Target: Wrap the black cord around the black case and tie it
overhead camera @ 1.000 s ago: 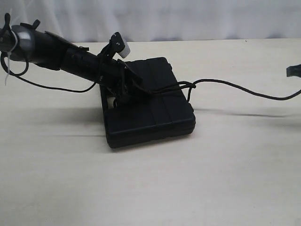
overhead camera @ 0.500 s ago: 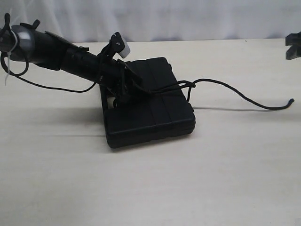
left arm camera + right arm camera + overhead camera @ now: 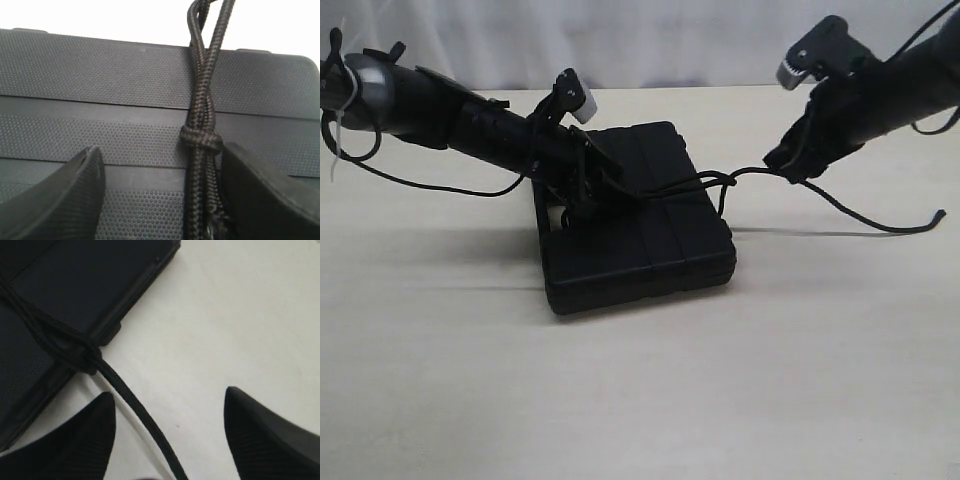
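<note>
The black case [image 3: 650, 235] lies flat on the table. The black cord [image 3: 880, 228] crosses the lid, is knotted at the right edge [image 3: 715, 183], and its free end trails right on the table. My left gripper [image 3: 592, 195] rests open on the lid; in the left wrist view the cord strands with a small knot [image 3: 200, 140] lie between the fingers, close to one finger [image 3: 260, 190] of the left gripper [image 3: 161, 150]. My right gripper [image 3: 785, 165] hovers open over the cord [image 3: 135, 405] just beside the case [image 3: 75, 290]; the right gripper [image 3: 168, 392] straddles it without closing.
The pale table [image 3: 620, 380] stretches in front of the case. A white curtain [image 3: 670, 40] hangs behind. The left arm's thin glossy cable [image 3: 420, 183] droops over the table at the left.
The right gripper let go of the cord's end, which dropped onto the table. The right arm then swung in from the right edge to hover over the cord beside the case. Left arm unchanged.
</note>
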Available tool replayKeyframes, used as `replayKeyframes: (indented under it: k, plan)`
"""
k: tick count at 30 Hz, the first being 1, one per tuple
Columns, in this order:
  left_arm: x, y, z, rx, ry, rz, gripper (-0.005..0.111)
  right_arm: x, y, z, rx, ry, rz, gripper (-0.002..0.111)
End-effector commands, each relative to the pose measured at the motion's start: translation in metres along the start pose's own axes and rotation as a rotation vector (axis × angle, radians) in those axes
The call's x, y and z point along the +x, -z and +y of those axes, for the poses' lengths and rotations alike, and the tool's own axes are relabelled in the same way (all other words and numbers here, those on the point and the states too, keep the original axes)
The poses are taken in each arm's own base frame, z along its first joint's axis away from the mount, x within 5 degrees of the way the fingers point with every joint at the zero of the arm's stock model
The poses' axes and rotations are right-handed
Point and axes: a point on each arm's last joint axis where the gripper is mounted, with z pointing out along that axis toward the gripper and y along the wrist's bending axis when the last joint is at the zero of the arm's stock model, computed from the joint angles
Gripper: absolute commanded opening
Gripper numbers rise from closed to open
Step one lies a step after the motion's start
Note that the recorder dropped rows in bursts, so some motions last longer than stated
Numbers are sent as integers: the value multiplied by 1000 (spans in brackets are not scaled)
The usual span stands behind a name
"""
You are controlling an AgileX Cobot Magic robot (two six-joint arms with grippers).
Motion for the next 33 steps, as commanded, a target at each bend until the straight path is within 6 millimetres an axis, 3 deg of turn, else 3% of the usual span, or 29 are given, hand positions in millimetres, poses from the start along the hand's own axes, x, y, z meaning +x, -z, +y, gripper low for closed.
replayKeyframes:
  k: [1, 5, 13, 16, 22, 23, 33]
  plan:
    - [-1, 0, -1, 7, -6, 1, 63, -8, -18, 19, 28, 182, 33, 60]
    - [-1, 0, -1, 7, -6, 1, 63, -9, -37, 29, 23, 245, 55, 59]
    - [-1, 0, -1, 5, -6, 0, 63, -2, -54, 20, 113, 241, 76, 59]
    - [-1, 0, 0, -5, -7, 3, 63, 1, -58, 20, 111, 276, 96, 49]
    - [-1, 0, 1, -11, -7, 5, 63, 3, -59, 21, 97, 285, 112, 7]
    - [-1, 0, 1, -13, -2, 0, 63, 4, -59, 21, 95, 294, 117, 4]
    - [-11, 2, 1, 10, -2, -47, 63, 4, -45, 10, 206, 313, 185, 4]
